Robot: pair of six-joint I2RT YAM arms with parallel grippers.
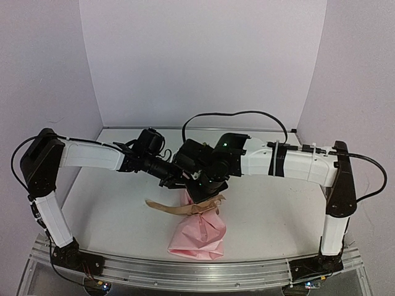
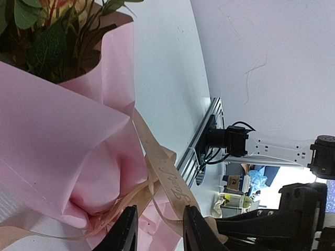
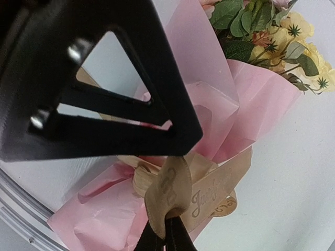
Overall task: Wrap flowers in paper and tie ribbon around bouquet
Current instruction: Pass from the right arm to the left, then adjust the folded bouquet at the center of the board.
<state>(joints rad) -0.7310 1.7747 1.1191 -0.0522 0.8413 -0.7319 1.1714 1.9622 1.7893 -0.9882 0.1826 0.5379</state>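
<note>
The bouquet lies on the white table, its pink paper (image 1: pixel 199 237) cone pointing toward the near edge. The tan ribbon (image 1: pixel 185 208) is tied round its neck. Both grippers meet just above that knot, and their bodies hide the flowers in the top view. In the left wrist view the flowers (image 2: pixel 47 31) stick out of the paper (image 2: pixel 63 141). My left gripper (image 2: pixel 159 230) is open, with strands of ribbon (image 2: pixel 167 178) running between its fingers. My right gripper (image 3: pixel 166 230) is shut on a loop of the ribbon (image 3: pixel 180 183). Yellow flowers (image 3: pixel 293 36) show at the upper right.
The left gripper's black finger (image 3: pixel 104 78) fills the upper left of the right wrist view, close above the knot. An aluminium rail (image 1: pixel 197 271) runs along the near table edge. White walls enclose the back and both sides. A black cable (image 1: pixel 234 114) arches over the right arm.
</note>
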